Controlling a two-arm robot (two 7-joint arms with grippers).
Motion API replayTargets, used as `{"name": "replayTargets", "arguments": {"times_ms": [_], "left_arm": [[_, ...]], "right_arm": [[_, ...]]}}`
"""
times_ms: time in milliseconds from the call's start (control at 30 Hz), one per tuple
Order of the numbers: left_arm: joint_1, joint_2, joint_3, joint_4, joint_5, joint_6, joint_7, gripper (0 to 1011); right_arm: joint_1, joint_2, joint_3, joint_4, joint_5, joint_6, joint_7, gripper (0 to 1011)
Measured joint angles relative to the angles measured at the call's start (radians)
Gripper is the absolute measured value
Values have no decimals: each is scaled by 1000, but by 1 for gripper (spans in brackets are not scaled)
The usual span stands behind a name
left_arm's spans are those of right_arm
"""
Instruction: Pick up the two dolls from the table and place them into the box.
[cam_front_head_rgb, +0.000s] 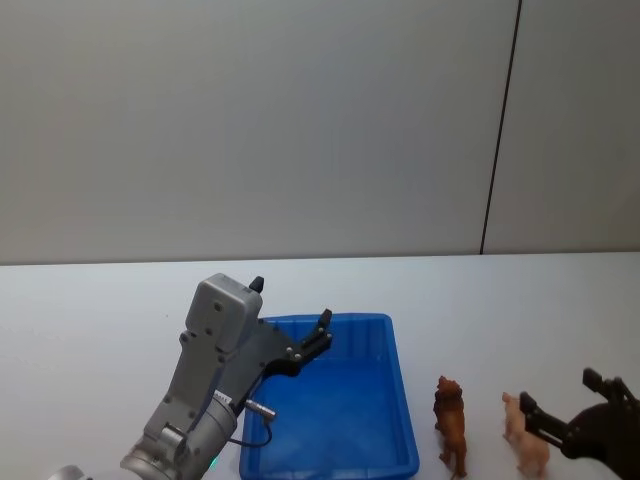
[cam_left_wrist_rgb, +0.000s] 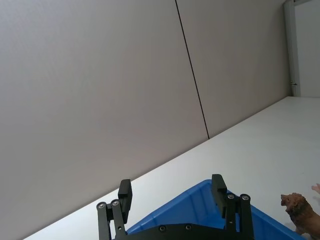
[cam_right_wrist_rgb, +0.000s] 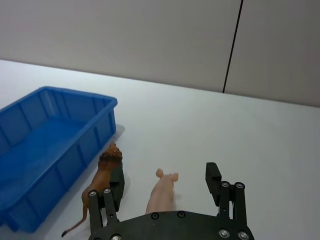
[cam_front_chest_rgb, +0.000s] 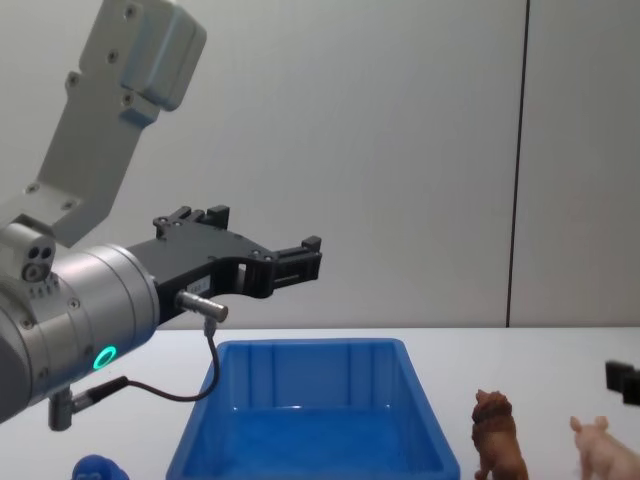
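1. The left gripper (cam_left_wrist_rgb: 171, 186) hovers above the box (cam_right_wrist_rgb: 80, 150), over its left part. Its jaws are spread wide and hold nothing.
2. The right gripper (cam_right_wrist_rgb: 165, 174) is low over the table (cam_front_head_rgb: 500, 300), to the right of the box. Its jaws are wide open and grip nothing.
3. The pig (cam_front_head_rgb: 527, 435) stands on the table below and ahead of the right gripper. Neither finger touches it.
4. The lion (cam_front_head_rgb: 452, 420) stands upright on the table between the box and the pig. It is near the box's right wall and just outside the gripper's nearer finger.
5. Lion and pig stand side by side, apart, both facing the wall behind the table.
6. The box sits on the table in front of the robot.
7. A small round blue thing (cam_front_chest_rgb: 98, 467) lies left of the box.
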Motion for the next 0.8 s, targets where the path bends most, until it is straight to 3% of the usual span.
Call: {"name": "replayTargets", "arguments": {"times_ms": [300, 800], "left_arm": [[0, 0, 0, 0, 0, 0, 0, 1001], [0, 0, 0, 0, 0, 0, 0, 1001]], "right_arm": [[-4, 7, -1, 33, 3, 32, 39, 1001], [37, -28, -29, 121, -24, 82, 80, 1001]]}}
